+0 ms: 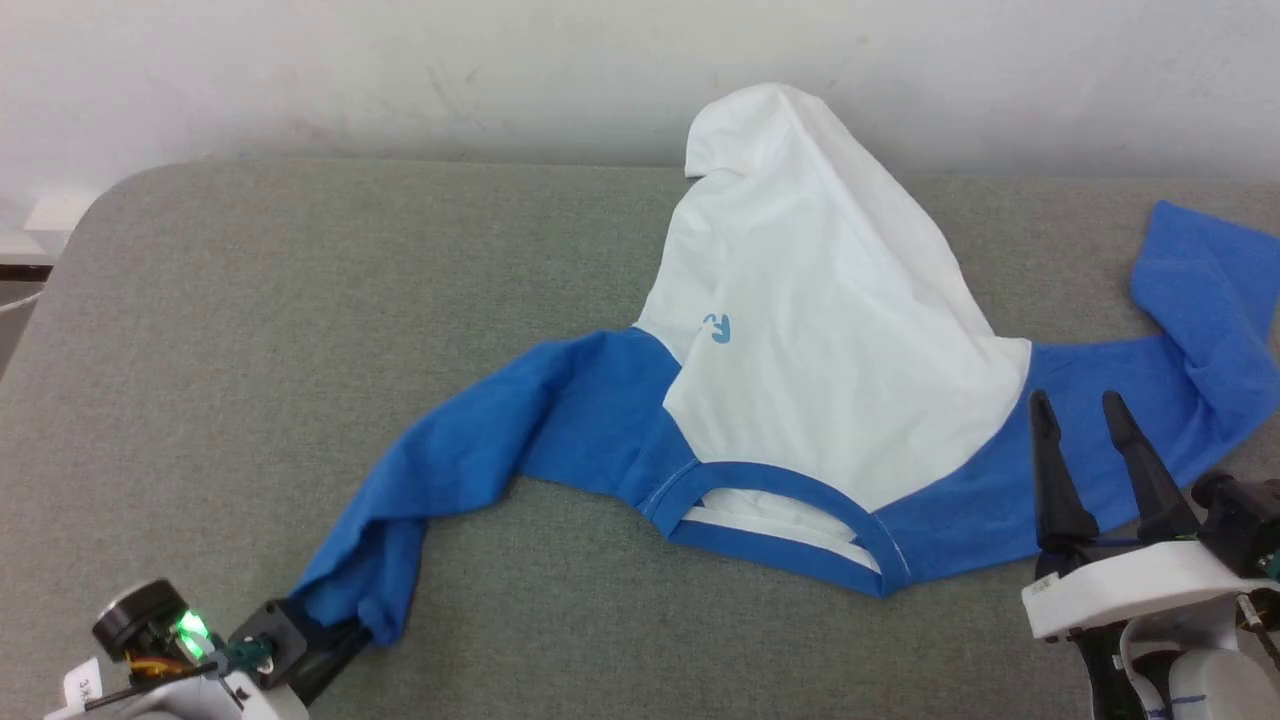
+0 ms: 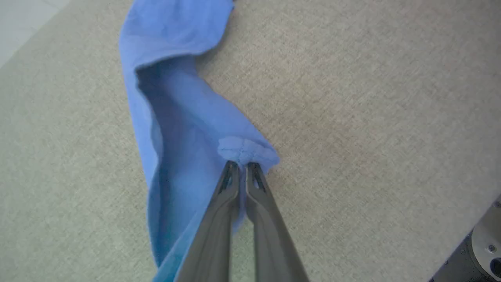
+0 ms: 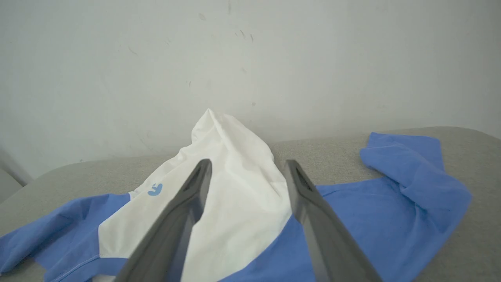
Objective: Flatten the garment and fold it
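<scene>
Gripping: the left gripper (image 2: 242, 164) was clenched on the blue sleeve cuff (image 2: 247, 150), likely to pull that sleeve straight toward the table's (image 1: 250, 300) near left corner.
Lay of cloth: the shirt (image 1: 830, 380) lay mid-table, neckband (image 1: 770, 480) toward the near edge, white body bunched toward the far edge, other sleeve (image 1: 1200, 290) crumpled by the right edge.
Free tool: the right gripper (image 1: 1075, 400) was spread and empty over the shirt's shoulder, fingers pointing to the far edge.
Arm pose: the left arm sat low by the near left corner.

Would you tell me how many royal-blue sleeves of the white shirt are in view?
2. One royal-blue sleeve trails to the robot's left, its cuff pinched by the left gripper; the other sleeve lies at the right, folded over.
</scene>
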Robot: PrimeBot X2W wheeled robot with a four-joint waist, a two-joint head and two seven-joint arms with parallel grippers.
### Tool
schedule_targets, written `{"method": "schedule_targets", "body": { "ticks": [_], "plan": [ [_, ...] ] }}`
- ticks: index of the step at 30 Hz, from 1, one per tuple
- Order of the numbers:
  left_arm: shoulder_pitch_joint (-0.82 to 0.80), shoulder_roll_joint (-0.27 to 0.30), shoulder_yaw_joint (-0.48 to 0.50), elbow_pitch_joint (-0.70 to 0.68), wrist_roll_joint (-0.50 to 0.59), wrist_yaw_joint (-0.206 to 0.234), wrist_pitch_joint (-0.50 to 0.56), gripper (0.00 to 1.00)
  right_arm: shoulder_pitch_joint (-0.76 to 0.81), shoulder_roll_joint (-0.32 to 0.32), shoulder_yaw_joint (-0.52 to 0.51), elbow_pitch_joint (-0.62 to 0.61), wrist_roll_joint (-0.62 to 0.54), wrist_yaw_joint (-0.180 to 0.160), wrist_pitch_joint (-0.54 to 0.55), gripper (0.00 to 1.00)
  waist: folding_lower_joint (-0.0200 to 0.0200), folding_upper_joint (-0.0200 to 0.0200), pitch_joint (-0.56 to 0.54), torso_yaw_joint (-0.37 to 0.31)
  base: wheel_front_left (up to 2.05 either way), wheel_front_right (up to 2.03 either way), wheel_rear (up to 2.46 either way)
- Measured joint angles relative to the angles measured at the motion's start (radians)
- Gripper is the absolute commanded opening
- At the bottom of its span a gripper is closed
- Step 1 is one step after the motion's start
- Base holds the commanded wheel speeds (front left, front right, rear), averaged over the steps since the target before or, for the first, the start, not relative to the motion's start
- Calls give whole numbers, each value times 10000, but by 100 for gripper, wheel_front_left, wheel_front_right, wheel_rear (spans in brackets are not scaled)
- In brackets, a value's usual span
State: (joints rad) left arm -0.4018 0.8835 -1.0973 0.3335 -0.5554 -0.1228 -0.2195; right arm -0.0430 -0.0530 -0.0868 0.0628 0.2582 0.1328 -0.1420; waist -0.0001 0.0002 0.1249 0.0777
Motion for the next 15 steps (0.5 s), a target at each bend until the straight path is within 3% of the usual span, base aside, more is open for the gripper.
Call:
{"method": "schedule_targets", "body": {
  "ticks": [2, 3, 4, 11, 15],
  "plan": [
    [52, 19, -267, 96, -163, -10, 199, 0, -1, 0, 21, 40, 29, 0, 8, 100, -1, 0, -27, 37, 0, 0, 0],
    [52, 21, -399, 107, -199, -10, 259, 77, -1, 0, 35, 61, 36, 0, 8, 100, 0, 0, -45, 53, 0, 0, 0],
    [50, 17, -485, 125, -213, -10, 272, 100, -1, 0, 46, 79, 48, 0, 10, 100, 0, 0, -67, 68, 0, 0, 0],
    [-8, -40, -38, 263, -901, 38, -48, 100, 120, -2, 65, 107, 35, 0, 173, 100, 0, 0, -321, 271, 0, 0, 0],
    [-149, -63, 949, -121, -1572, 520, -291, 100, 210, -2, 109, -38, -159, 0, 447, 100, 0, 0, -504, 451, 0, 0, 0]
  ]
}}
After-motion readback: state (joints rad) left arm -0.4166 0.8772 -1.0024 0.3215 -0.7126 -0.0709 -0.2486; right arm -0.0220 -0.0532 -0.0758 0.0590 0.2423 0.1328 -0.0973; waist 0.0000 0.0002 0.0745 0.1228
